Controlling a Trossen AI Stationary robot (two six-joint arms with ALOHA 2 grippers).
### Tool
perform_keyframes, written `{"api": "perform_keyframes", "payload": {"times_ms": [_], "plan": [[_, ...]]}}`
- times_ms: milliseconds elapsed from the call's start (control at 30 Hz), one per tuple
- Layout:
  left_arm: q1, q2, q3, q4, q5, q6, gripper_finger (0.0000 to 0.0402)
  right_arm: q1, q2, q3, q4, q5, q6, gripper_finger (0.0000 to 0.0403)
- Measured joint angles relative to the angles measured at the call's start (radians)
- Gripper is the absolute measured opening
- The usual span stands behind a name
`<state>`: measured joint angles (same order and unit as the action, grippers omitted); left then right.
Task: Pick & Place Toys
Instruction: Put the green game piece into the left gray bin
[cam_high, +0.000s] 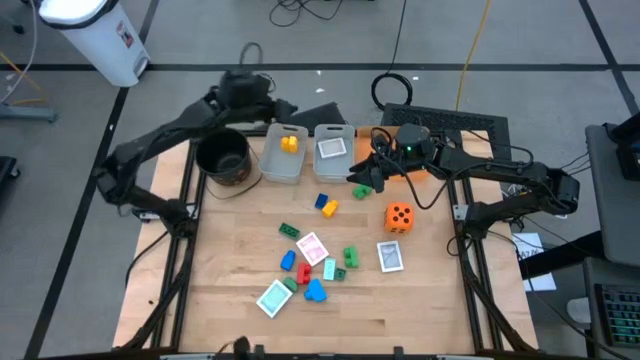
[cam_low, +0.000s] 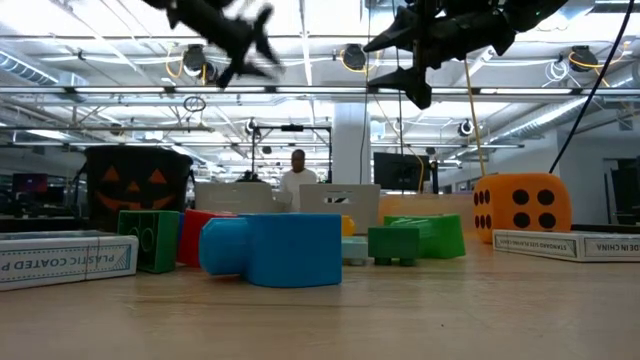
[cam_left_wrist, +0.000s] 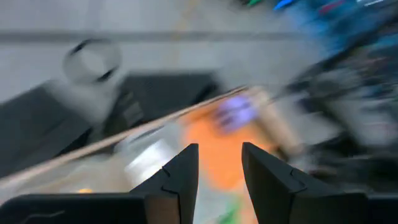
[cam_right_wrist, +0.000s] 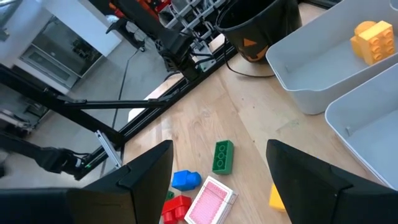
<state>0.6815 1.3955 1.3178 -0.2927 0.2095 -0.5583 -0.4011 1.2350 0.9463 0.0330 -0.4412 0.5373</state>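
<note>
Toys lie scattered on the wooden table: an orange die, cards, and green, blue and red blocks. A yellow block lies in the left clear bin; a card lies in the right bin. My left gripper hangs high over the table's far edge by the bins, its fingers narrowly open on nothing. My right gripper hovers open right of the bins, above the table.
A round black pot stands left of the bins. An orange tray lies under the right arm at the far right. Bare wood stretches along the table's near edge and left side. A person shows in the room beyond.
</note>
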Motion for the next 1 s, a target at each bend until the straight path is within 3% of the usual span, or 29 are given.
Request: {"api": "perform_keyframes", "payload": {"times_ms": [200, 300, 433, 567, 800, 1000], "plan": [[-0.143, -0.114, 0.001, 0.377, 0.019, 0.019, 0.0127, 0.000, 0.000, 0.000, 0.001, 0.000, 0.000, 0.0251], [-0.243, -0.127, 0.002, 0.493, -0.055, 0.068, 0.0127, 0.000, 0.000, 0.000, 0.001, 0.000, 0.000, 0.0251], [-0.367, -0.117, -0.018, 0.505, -0.168, 0.109, 0.0127, 0.003, 0.000, 0.000, 0.001, 0.000, 0.000, 0.0251], [-0.479, -0.103, -0.119, 0.625, -0.219, 0.105, 0.0127, 0.016, 0.000, 0.000, 0.000, 0.000, 0.001, 0.0251], [-0.604, -0.115, -0.399, 0.998, -0.395, 0.047, 0.0127, 0.069, 0.000, 0.000, 0.000, -0.002, -0.001, 0.0251], [-0.686, -0.117, -0.476, 1.027, -0.406, -0.013, 0.0127, 0.127, 0.000, 0.000, -0.001, -0.004, -0.035, 0.0251]]}}
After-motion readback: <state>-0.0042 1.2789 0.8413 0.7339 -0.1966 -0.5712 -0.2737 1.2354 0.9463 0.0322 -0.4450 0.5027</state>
